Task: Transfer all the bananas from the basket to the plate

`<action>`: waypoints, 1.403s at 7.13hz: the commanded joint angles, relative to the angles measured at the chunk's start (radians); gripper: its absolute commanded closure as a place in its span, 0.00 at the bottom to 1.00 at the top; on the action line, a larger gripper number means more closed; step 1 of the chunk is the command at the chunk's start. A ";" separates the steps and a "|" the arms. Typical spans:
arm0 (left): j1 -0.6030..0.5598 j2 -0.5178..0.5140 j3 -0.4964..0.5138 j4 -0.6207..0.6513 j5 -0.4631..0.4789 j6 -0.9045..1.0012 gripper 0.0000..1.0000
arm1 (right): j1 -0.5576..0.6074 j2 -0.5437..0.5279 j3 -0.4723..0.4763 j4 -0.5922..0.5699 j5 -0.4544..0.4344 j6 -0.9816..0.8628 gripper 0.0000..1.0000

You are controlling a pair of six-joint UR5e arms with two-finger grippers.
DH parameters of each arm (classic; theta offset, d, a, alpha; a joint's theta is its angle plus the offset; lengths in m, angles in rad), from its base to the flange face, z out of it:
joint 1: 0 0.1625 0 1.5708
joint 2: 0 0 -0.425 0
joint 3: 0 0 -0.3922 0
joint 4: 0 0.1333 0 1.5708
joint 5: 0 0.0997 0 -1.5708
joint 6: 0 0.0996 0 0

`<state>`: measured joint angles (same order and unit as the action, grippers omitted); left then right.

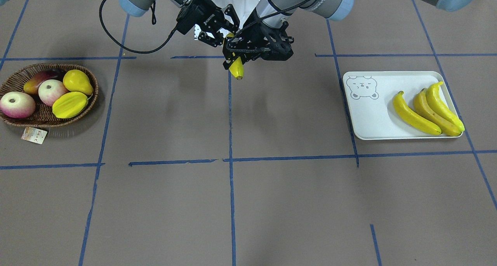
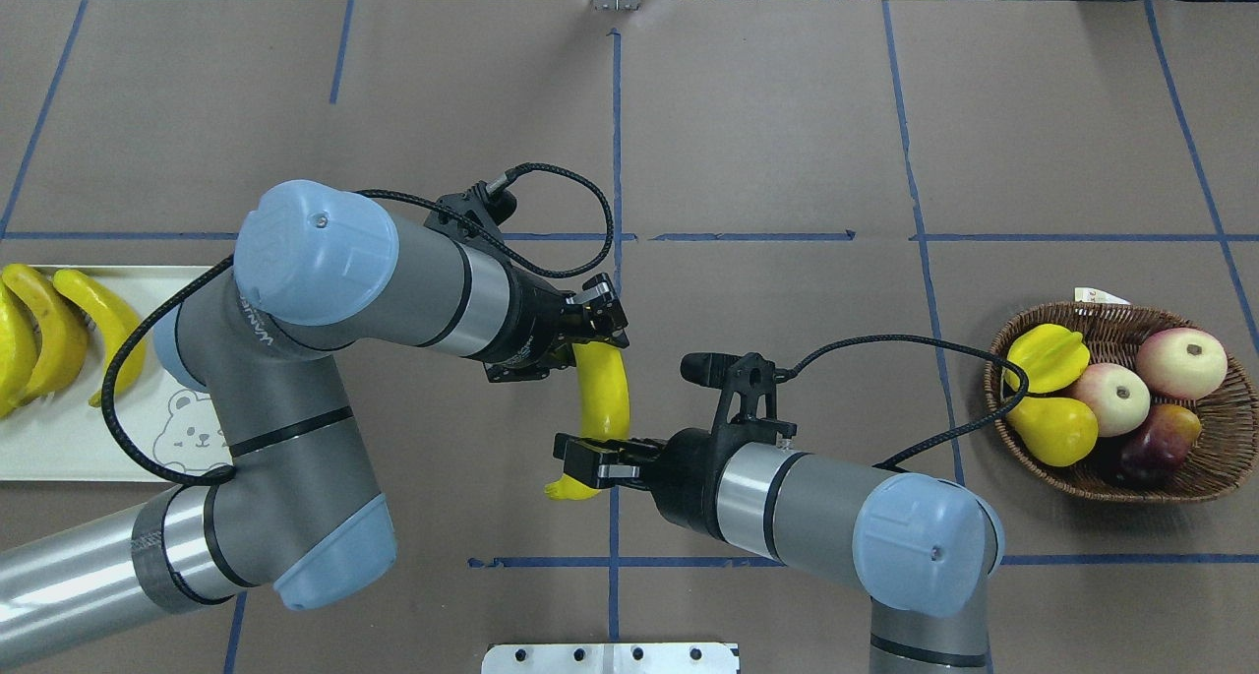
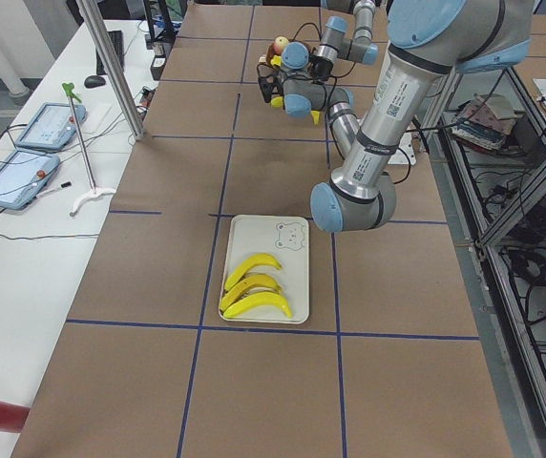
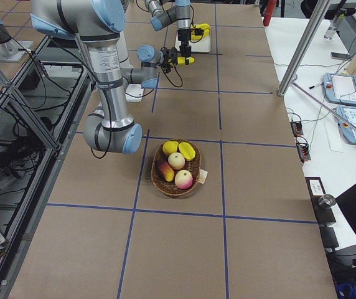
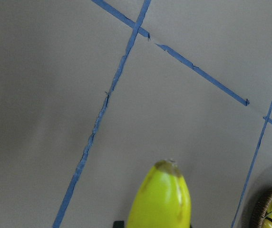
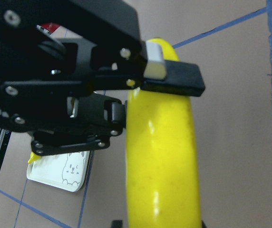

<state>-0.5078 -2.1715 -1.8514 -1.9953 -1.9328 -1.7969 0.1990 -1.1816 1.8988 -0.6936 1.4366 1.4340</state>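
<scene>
One yellow banana [image 2: 605, 398] hangs in the air over the table's middle, held between both arms. My left gripper [image 2: 593, 344] is shut on its thick upper end; the tip shows below it in the left wrist view [image 5: 162, 199]. My right gripper [image 2: 588, 463] is opening around the stem end, and the right wrist view shows the banana [image 6: 164, 156] filling its jaws. Three more bananas [image 1: 427, 110] lie side by side on the white bear-print plate [image 1: 369, 122]. The wicker basket [image 1: 23, 122] holds no banana.
The basket [image 2: 1180, 485] holds a yellow pear [image 1: 77, 82], a starfruit [image 1: 70, 105], two pink apples and a dark red fruit. A paper tag [image 1: 34, 135] lies by its rim. Blue tape lines cross the brown table. A cable loops from each wrist.
</scene>
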 commanded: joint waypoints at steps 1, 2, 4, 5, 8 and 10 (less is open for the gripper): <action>-0.003 0.007 -0.005 0.004 0.000 0.002 1.00 | 0.005 -0.003 0.003 -0.010 0.001 -0.001 0.00; -0.009 0.010 -0.005 0.007 0.003 0.005 1.00 | 0.010 -0.015 0.005 -0.015 0.007 -0.001 0.00; -0.041 0.068 -0.009 0.018 0.012 0.008 1.00 | 0.013 -0.062 0.006 -0.017 0.010 -0.001 0.00; -0.079 0.116 -0.005 0.020 0.012 0.014 1.00 | 0.023 -0.072 0.008 -0.067 0.024 -0.004 0.00; -0.138 0.134 -0.009 0.261 0.101 0.114 1.00 | 0.121 -0.070 0.138 -0.359 0.194 -0.006 0.00; -0.165 0.185 -0.020 0.364 0.110 0.143 1.00 | 0.202 -0.061 0.216 -0.626 0.308 -0.018 0.00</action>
<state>-0.6587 -2.0218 -1.8657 -1.6926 -1.8318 -1.6690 0.3526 -1.2461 2.0729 -1.1727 1.6760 1.4210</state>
